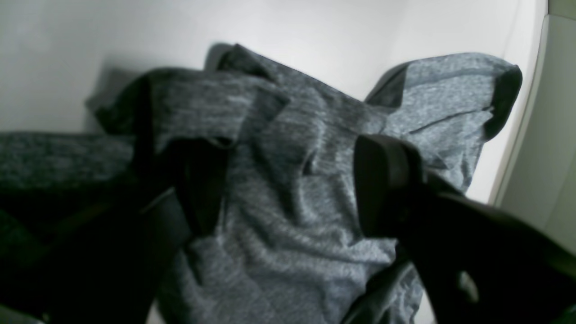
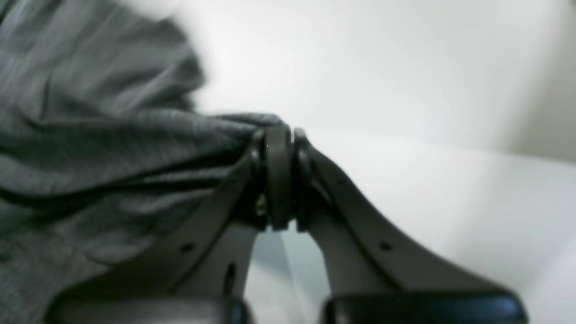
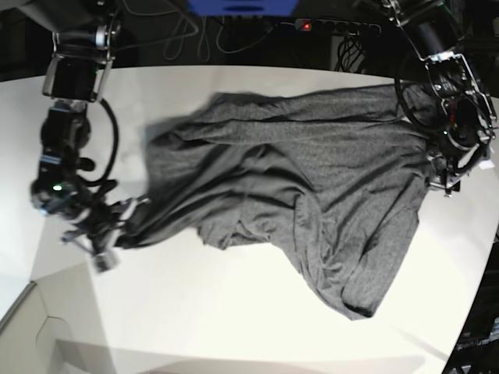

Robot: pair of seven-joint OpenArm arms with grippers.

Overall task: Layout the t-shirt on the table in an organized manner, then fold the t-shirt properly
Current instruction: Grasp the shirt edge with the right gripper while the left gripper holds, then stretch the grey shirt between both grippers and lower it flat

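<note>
Right tool (image 2: 280, 135) pinches t-shirt (image 3: 312, 171); left tool (image 1: 288, 184) gapes.

Arms: black jointed links, silver-grey housings, looped black cables.
Right gripper (image 2: 281, 180): slim dark fingers (image 2: 360, 225) with small round holes.
Left gripper (image 1: 292, 189): blocky matte-black fingers (image 1: 387, 180).

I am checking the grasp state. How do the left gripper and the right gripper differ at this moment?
The right gripper is shut, pinching a bunched edge of the t-shirt; the left gripper stands open with cloth lying between its fingers, not clamped. In the base view, the right gripper is at the shirt's left edge, the left gripper at its right edge. Both are dark and low over the table.
</note>
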